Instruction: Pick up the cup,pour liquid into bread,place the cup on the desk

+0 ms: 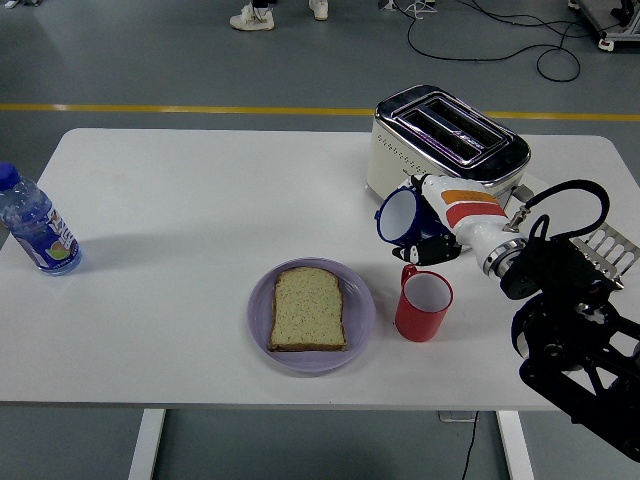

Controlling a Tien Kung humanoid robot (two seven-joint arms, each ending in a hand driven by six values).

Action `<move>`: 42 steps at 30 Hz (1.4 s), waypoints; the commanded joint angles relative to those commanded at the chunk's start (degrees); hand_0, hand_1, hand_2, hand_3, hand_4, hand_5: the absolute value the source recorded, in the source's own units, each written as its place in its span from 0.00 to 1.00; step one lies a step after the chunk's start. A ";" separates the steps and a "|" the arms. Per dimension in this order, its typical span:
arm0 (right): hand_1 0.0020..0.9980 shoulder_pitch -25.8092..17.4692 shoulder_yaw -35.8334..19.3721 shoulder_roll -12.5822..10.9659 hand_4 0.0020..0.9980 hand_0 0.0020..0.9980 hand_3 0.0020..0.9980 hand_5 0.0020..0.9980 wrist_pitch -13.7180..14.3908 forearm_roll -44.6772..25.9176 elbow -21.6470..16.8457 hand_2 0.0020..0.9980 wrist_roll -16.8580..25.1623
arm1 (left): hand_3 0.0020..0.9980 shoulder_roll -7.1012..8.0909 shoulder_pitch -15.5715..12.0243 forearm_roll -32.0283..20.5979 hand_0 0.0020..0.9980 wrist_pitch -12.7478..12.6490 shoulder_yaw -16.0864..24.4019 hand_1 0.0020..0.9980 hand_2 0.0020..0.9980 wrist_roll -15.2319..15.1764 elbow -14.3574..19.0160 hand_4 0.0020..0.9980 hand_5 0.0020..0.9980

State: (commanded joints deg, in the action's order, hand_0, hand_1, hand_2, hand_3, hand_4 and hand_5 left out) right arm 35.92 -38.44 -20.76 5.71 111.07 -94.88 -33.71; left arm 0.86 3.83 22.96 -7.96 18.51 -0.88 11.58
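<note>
My right hand is shut on a blue cup with a white inside. The cup is held in the air and tipped to the left, its mouth facing left. It hangs above the table between the toaster and the red mug, right of the plate. A slice of bread lies flat on a purple plate near the table's front edge. No liquid shows. My left arm is out of view.
A red mug stands upright just right of the plate, directly below the hand. A cream and chrome toaster sits behind it. A water bottle stands at the far left edge. A person's shoes show on the floor beyond the table.
</note>
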 joint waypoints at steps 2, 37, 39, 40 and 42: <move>0.46 0.89 1.03 0.17 0.65 0.44 0.56 0.00 -0.41 0.45 0.19 0.58 -0.19 | 0.53 0.03 -0.01 -0.08 0.65 0.00 -0.05 0.60 0.59 0.01 -0.01 0.29 0.76; 0.45 23.97 26.20 1.50 0.62 0.41 0.56 0.00 -13.39 4.14 2.11 0.56 -3.27 | 0.53 0.49 -0.08 -1.70 0.65 -0.06 -0.72 0.60 0.59 0.02 0.02 0.29 0.76; 0.43 25.17 27.61 1.48 0.60 0.39 0.56 0.00 -14.08 3.57 2.22 0.55 -3.27 | 0.53 0.54 -0.13 -1.68 0.65 -0.06 -0.73 0.60 0.59 0.01 0.04 0.29 0.76; 0.43 26.26 28.96 1.58 0.60 0.39 0.56 0.00 -14.59 3.12 2.31 0.55 -3.27 | 0.53 0.57 -0.27 -1.81 0.65 -0.08 -0.83 0.60 0.59 0.00 0.00 0.29 0.76; 0.43 27.76 30.85 1.85 0.60 0.39 0.56 0.00 -15.15 2.62 2.42 0.55 -3.27 | 0.53 0.63 -0.48 -1.90 0.65 -0.08 -0.98 0.60 0.59 0.00 0.01 0.29 0.76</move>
State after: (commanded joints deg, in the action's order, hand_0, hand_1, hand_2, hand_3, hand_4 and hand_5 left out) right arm 63.68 -7.59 -18.91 -9.44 113.69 -92.46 -36.98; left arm 1.49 3.36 21.06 -8.04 17.53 -0.88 11.59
